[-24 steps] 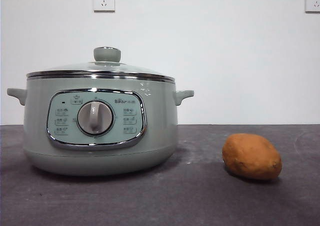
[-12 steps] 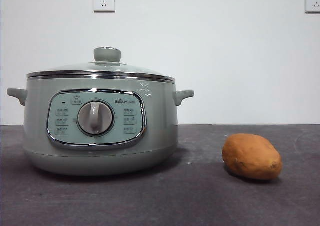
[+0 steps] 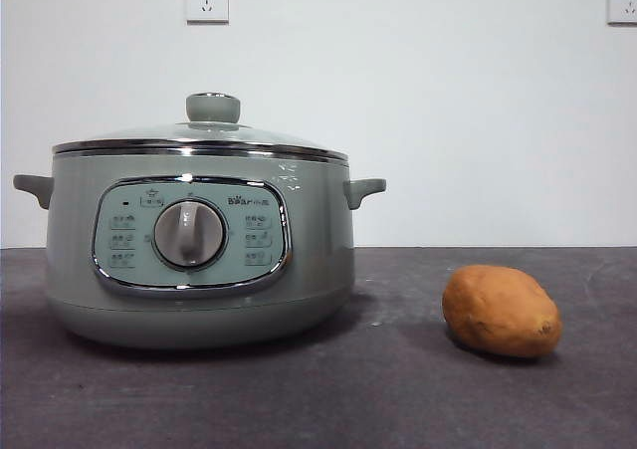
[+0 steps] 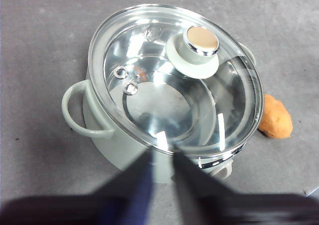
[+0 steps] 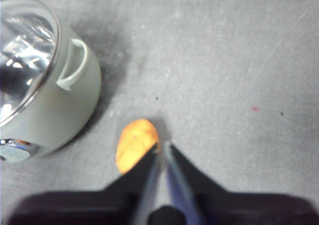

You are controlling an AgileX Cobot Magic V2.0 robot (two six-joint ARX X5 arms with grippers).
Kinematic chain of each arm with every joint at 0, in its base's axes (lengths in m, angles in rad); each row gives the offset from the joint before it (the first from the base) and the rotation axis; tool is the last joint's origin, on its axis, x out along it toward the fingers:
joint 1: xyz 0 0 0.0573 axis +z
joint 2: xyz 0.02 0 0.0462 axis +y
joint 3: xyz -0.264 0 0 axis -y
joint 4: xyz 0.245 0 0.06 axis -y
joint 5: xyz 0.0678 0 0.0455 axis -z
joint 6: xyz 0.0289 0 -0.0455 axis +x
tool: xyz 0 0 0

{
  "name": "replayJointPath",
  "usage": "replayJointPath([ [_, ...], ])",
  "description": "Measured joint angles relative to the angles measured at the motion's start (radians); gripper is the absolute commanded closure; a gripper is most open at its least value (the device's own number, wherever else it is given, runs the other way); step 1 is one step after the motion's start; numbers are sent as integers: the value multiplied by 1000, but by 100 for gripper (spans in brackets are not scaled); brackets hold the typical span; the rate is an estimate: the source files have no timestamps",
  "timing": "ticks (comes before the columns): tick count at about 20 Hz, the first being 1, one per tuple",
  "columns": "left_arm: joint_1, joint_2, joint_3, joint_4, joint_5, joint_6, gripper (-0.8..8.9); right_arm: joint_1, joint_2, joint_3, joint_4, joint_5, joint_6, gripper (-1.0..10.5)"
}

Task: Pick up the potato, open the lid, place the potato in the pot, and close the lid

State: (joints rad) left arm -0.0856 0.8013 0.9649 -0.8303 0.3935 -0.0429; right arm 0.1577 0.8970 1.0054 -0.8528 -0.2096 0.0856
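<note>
Both my grippers hover nearly closed, the right gripper (image 5: pixel 162 152) above the potato (image 5: pixel 135 142) beside the pot (image 3: pixel 199 250) on the table (image 3: pixel 398 389). Firm, smooth-skinned and probably light, it should be gripped across its middle.

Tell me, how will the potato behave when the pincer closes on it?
The potato is egg-shaped and lies free on the table, so it may roll if nudged off-centre. Its skin looks smooth and matte, so probably not slippery. It looks solid, likely stiff.

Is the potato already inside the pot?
No, the potato lies on the table beside the pot, whose lid is on.
</note>
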Motion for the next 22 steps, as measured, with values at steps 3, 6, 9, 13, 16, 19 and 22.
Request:
replayJointPath([
  [3, 0, -3, 3, 0, -1, 3, 417, 0, 0, 0, 0, 0, 0, 366],
  [6, 0, -3, 3, 2, -1, 3, 417, 0, 0, 0, 0, 0, 0, 381],
  [9, 0, -3, 3, 28, 0, 0, 418, 24, 11, 1, 2, -11, 5, 381],
  [13, 0, -3, 3, 55, 1, -10, 418, 130, 114, 7, 5, -26, 51, 383],
  [16, 0, -3, 3, 55, 2, -10, 418, 220, 226, 10, 13, 5, 87, 383],
  [19, 0, -3, 3, 55, 2, -10, 418, 290, 356, 10, 31, 74, 99, 383],
  [22, 0, -3, 3, 55, 2, -10, 418, 326, 464, 10, 95, 99, 101, 383],
])
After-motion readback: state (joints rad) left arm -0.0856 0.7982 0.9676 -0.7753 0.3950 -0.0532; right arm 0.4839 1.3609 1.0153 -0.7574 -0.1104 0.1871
